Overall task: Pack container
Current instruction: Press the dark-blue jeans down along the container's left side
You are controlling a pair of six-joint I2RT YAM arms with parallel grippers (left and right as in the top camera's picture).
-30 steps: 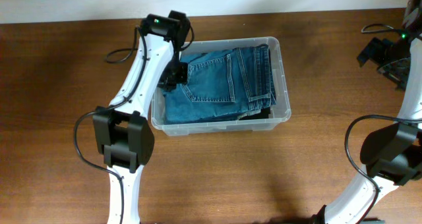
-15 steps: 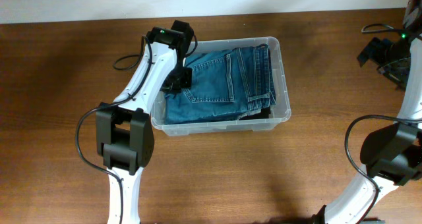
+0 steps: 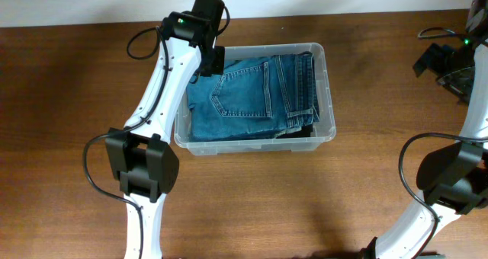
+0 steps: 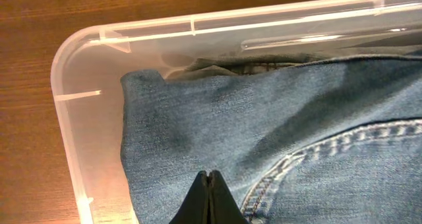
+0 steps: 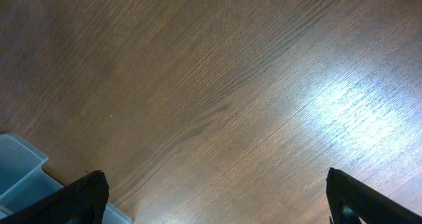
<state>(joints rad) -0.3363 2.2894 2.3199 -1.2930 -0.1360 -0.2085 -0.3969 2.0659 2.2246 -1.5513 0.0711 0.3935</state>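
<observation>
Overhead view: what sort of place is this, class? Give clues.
Probably a robotics lab bench: the left arm and right arm, cabled, stand at a wooden table with a clear container of folded jeans on it.

1. We see jeans (image 3: pixel 244 95) filling the container (image 3: pixel 259 146) nearly wall to wall; free room there is only above the denim
2. At one corner we find a narrow gap between denim and wall
3. The left arm (image 3: pixel 162 91) runs along the container's left side, its left gripper (image 4: pixel 208 181), fingers pressed together, over the back corner, barring that approach
4. The table (image 3: pixel 305 206) in front lies open, and likewise under the wide-spread right gripper (image 5: pixel 214 178)
</observation>
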